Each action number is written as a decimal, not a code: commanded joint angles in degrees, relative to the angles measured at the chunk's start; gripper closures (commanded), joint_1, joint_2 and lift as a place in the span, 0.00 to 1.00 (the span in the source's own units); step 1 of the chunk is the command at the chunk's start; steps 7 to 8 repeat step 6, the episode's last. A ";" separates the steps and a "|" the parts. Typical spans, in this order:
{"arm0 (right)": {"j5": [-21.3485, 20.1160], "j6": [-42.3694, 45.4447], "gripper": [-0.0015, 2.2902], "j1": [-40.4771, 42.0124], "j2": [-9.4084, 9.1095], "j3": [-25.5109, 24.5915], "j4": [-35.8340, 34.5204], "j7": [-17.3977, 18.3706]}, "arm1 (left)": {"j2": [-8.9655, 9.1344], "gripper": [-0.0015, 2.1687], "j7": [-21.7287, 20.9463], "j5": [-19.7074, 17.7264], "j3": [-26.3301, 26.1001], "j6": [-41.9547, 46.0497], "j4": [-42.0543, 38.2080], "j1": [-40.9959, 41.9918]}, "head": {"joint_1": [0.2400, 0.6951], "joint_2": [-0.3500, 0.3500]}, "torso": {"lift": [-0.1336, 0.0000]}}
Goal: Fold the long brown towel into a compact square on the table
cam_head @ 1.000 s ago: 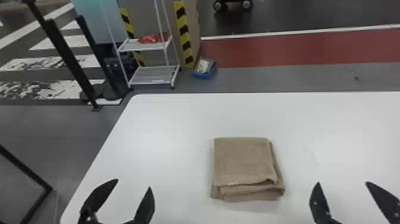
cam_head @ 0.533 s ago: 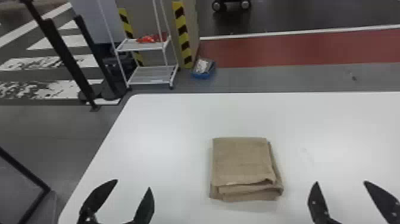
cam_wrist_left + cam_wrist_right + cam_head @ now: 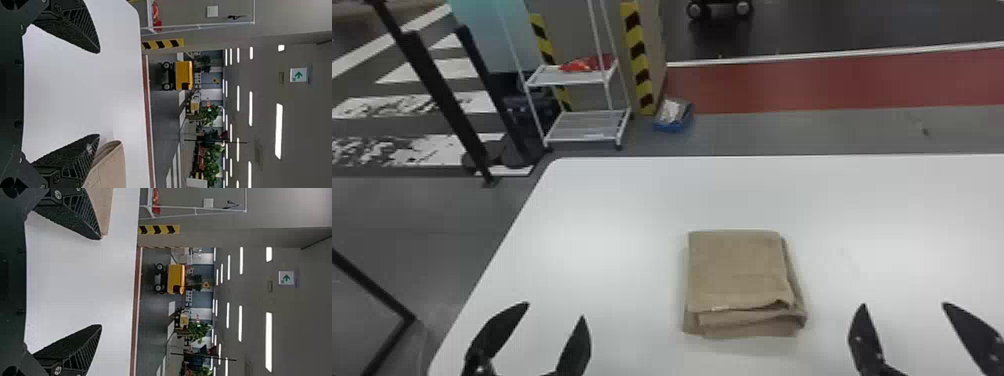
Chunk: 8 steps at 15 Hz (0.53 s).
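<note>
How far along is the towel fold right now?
Looks nearly or fully done: the towel lies on the table as a compact, squarish stack. Nothing is in hand; the left pincer and right pincer stand open on either side. Perhaps left: evening up the layers poking out at the near edge.

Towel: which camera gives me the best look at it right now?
The head view: it shows the whole folded towel lying on the table, with its stacked layers along the near edge. The left wrist view catches a rounded fold beside a finger; the right wrist view gives a strip partly behind a finger.
</note>
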<state>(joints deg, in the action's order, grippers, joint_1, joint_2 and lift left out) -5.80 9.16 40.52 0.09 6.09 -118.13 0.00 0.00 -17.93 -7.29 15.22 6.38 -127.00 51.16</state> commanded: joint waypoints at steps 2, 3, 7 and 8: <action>0.00 0.02 0.04 0.00 -0.14 -0.02 0.00 0.00 | 0.15 0.06 0.00 0.00 0.07 -0.01 0.09 -0.10 | 1.00 0.80 | 0.08; 0.00 0.02 0.04 0.00 -0.14 -0.02 0.00 0.00 | 0.15 0.06 0.00 0.09 -0.02 -0.01 0.09 -0.10 | 1.00 0.80 | 0.08; 0.00 0.02 0.04 0.00 -0.14 -0.02 0.00 0.00 | 0.15 0.06 0.00 0.79 -0.28 -0.01 0.18 -0.19 | 1.00 0.80 | 0.08; 0.00 0.02 0.04 0.00 -0.14 -0.02 0.00 0.00 | 0.15 0.06 0.00 0.79 -0.28 -0.01 0.18 -0.19 | 1.00 0.80 | 0.08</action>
